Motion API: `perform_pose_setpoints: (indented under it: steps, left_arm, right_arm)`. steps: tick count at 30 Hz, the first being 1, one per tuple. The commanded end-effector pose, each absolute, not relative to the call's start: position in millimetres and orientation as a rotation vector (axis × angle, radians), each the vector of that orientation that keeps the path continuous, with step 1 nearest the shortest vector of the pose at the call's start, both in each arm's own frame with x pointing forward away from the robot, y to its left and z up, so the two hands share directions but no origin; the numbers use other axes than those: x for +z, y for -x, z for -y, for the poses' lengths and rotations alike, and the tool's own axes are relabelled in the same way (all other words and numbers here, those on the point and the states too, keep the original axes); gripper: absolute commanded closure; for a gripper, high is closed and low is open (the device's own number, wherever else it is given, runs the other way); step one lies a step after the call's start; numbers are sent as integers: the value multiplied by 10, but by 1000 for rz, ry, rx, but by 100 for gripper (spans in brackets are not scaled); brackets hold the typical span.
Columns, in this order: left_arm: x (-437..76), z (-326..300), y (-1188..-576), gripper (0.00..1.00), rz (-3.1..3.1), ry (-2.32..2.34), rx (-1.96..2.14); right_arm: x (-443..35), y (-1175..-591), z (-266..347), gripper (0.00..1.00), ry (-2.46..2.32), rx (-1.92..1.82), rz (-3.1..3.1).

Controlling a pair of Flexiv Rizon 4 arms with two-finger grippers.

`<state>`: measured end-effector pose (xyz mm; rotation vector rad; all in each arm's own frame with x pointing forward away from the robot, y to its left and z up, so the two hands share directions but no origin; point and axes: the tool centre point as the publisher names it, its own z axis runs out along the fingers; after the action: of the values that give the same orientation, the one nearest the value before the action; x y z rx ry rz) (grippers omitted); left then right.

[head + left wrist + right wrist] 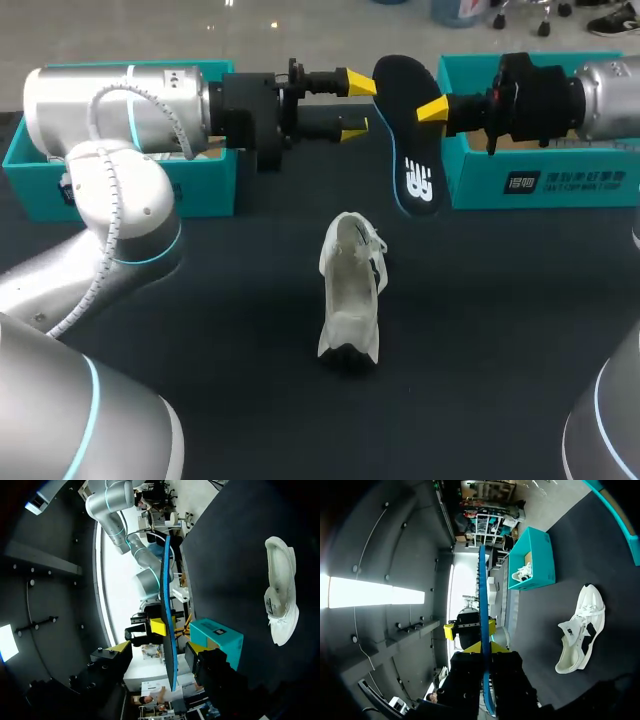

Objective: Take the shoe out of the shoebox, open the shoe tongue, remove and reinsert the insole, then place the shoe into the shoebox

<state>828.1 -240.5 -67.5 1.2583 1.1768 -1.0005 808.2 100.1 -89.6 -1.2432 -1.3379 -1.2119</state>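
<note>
The right tool (430, 112) (484, 650) is closed on the black, blue-rimmed insole (405, 150) (482, 590), gripping it from both faces and holding it on edge above the far part of the dark worktop (480, 330). The left tool (352, 104) (157, 649) faces it with its fingers spread wide. The insole's (166, 580) edge passes between the yellow tips, and the left wrist view shows a gap on each side, so this tool grips nothing. The white shoe (350, 300) (280, 595) (580, 625) lies on the worktop, out of both boxes, near the middle and closer to the robot than the tools. The teal right shoebox (540, 180) (220, 637) stands behind the right tool. The teal left shoebox (120, 185) (535, 560) stands behind the left arm and holds a second white shoe (522, 572).
</note>
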Motion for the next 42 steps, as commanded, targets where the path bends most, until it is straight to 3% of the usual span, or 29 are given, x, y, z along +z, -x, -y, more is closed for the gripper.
perform_pose_setpoints:
  steps: [1, 6, 18, 25, 33, 36, 42]
  left_arm:
    - [-685, 2635, -8372, 53, -1151, -1248, -1019]
    - [-683, 2764, -8361, 62, -1140, -1250, -1035]
    - [-768, 2845, -8327, 70, -1156, -1250, -1035]
    - [-815, 2890, -8321, 84, -1175, -1247, -1026]
    - [-872, 2928, -8289, 92, -1185, -1254, -1033]
    - [-888, 2921, -8285, 100, -1191, -1251, -1035]
    - [-908, 2905, -8291, 100, -1215, -1235, -1048]
  right_arm:
    - [-877, -8060, -1011, 100, 1251, -1209, 1343]
    - [-878, -8029, -981, 100, 1262, -1209, 1347]
    - [-881, -7996, -948, 100, 1268, -1198, 1351]
    - [-877, -7988, -974, 100, 1256, -1190, 1356]
    - [-890, -7970, -1005, 100, 1252, -1187, 1355]
    - [-897, -7964, -1017, 100, 1250, -1186, 1353]
    - [-903, -7959, -1051, 99, 1233, -1185, 1354]
